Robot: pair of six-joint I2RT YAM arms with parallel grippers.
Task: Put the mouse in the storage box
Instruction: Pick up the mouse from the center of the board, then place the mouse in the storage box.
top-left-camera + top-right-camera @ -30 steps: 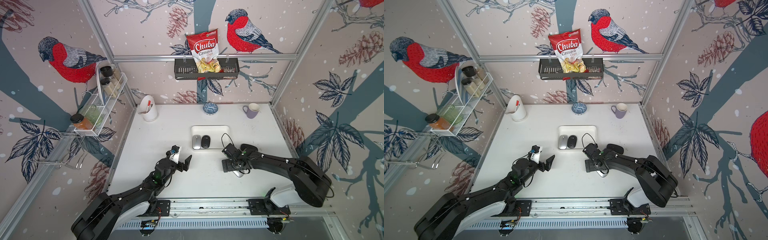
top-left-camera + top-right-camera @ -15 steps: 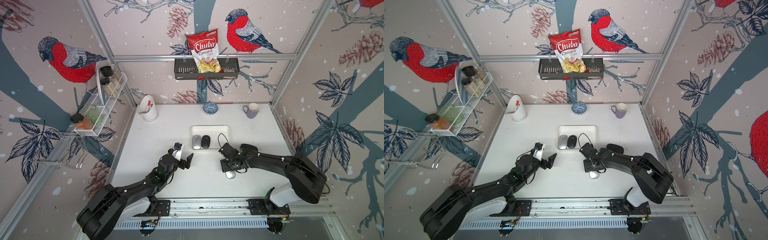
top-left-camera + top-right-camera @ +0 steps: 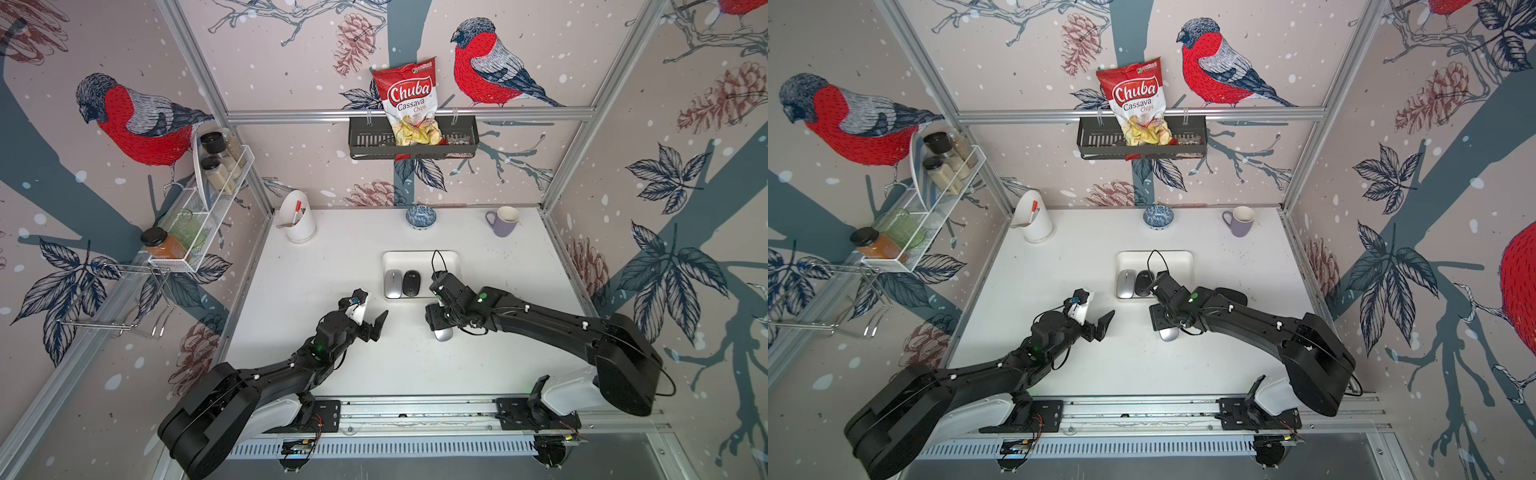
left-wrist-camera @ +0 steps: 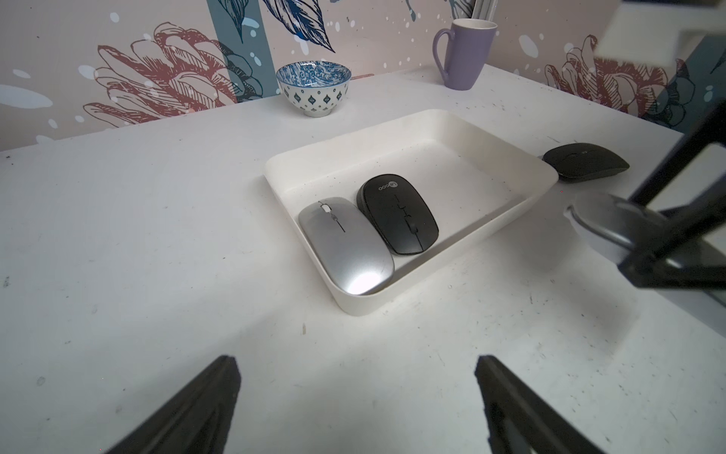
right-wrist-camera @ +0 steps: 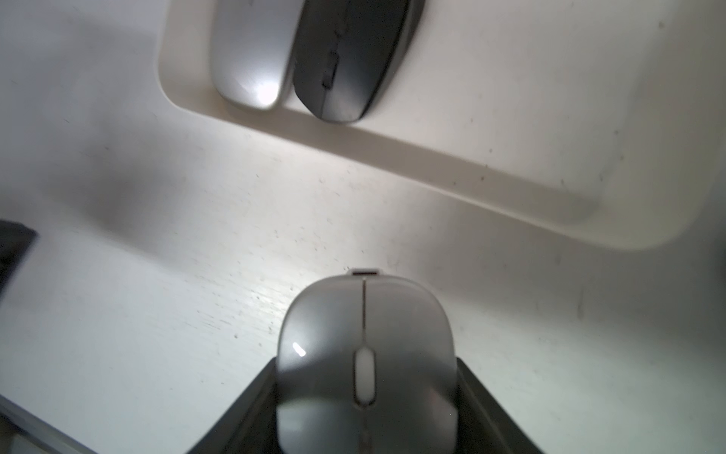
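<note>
Blk arms (image 3: 552, 328) w/ white bases, green LEDs, blk cables.

I am reading "Chuba Cassava Chips" in white and dark letters on the red chips bag (image 3: 409, 106) standing in the black wall basket (image 3: 365, 141), and it is showing in both top views. In the left wrist view I am making out a small round logo with short grey lettering on the black mouse (image 4: 397, 214) lying in the storage box (image 4: 510, 149), but I am not managing to read it.
</note>
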